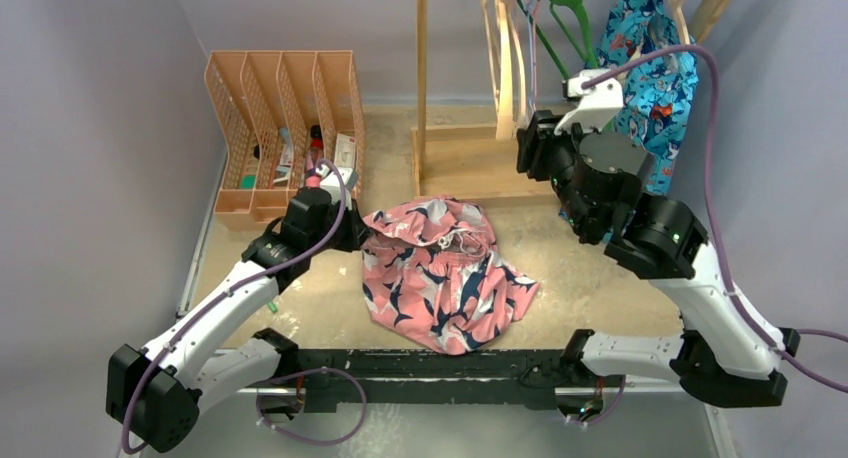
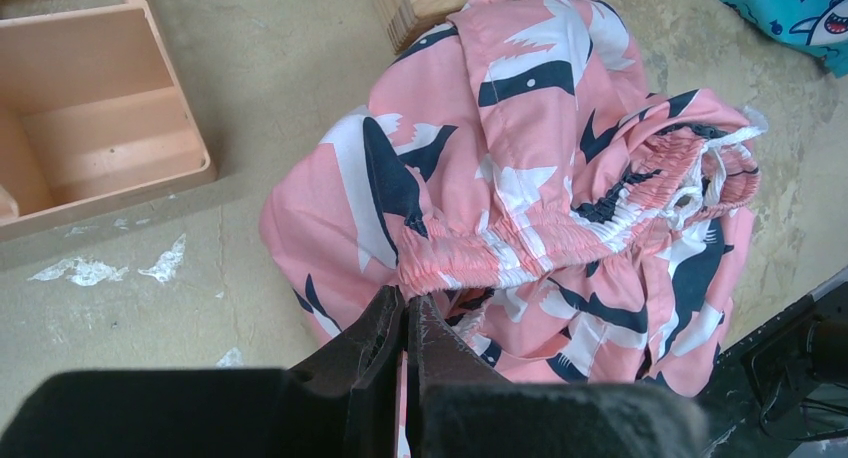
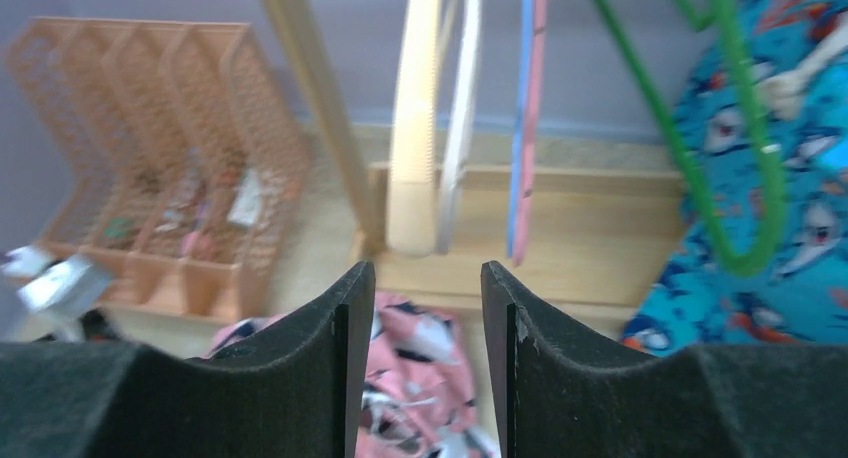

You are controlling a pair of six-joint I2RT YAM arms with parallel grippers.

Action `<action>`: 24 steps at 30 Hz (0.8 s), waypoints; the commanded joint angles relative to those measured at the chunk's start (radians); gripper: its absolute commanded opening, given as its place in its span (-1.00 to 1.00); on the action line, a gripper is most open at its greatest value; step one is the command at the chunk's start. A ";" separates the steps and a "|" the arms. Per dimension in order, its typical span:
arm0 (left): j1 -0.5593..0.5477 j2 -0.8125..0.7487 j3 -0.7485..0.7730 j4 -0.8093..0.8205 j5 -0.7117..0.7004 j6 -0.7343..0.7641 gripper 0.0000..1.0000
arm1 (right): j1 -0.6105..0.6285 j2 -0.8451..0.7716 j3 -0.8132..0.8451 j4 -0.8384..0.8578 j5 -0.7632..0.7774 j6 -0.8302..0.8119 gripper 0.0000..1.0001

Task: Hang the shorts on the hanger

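Shorts (image 1: 440, 278) lay bunched on the table (image 1: 590, 268) | left gripper (image 2: 405, 313) pinched shut on their waistband | right gripper (image 3: 420, 278) part-open, empty, raised facing the hung green hanger (image 3: 745, 263) and blue garment (image 3: 800, 248).

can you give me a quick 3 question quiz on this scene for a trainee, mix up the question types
1. Multiple choice: what is the left claw shut on?
A) the waistband edge of the shorts
B) a wooden hanger
C) nothing
2. Fill in: the green hanger hangs at the back, next to a bright ____ printed garment.
3. True or false: the right claw is open with nothing between its fingers.
Key: 1 A; 2 blue; 3 true.
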 commanded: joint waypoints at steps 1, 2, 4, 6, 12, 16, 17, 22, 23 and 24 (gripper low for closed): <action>0.003 -0.015 0.020 0.010 0.009 0.016 -1.00 | -0.013 0.040 0.052 0.102 0.245 -0.253 -0.07; 0.003 -0.018 0.020 0.012 0.012 0.016 -1.00 | -0.024 0.040 0.060 0.134 0.263 -0.291 -0.07; 0.004 -0.021 0.019 0.013 0.015 0.016 -1.00 | -0.052 0.027 0.053 0.228 0.270 -0.373 -0.07; 0.004 -0.023 0.019 0.015 0.018 0.014 -1.00 | -0.088 0.009 0.031 0.318 0.248 -0.451 -0.06; 0.004 -0.026 0.022 0.005 0.025 0.015 -1.00 | -0.255 0.057 0.057 0.308 0.158 -0.515 -0.03; 0.004 -0.042 0.020 0.010 0.022 0.014 -1.00 | -0.398 0.161 0.157 0.166 0.076 -0.456 -0.01; 0.004 -0.045 0.020 0.010 0.021 0.017 -1.00 | -0.424 0.178 0.170 0.156 0.046 -0.444 0.00; 0.004 -0.054 0.018 0.006 0.017 0.016 -1.00 | -0.521 0.218 0.204 0.152 -0.078 -0.413 0.02; 0.003 -0.053 0.017 0.006 0.017 0.017 -1.00 | -0.539 0.226 0.209 0.149 -0.108 -0.410 0.03; 0.004 -0.053 0.015 0.006 0.019 0.017 -1.00 | -0.555 0.238 0.218 0.138 -0.133 -0.404 0.03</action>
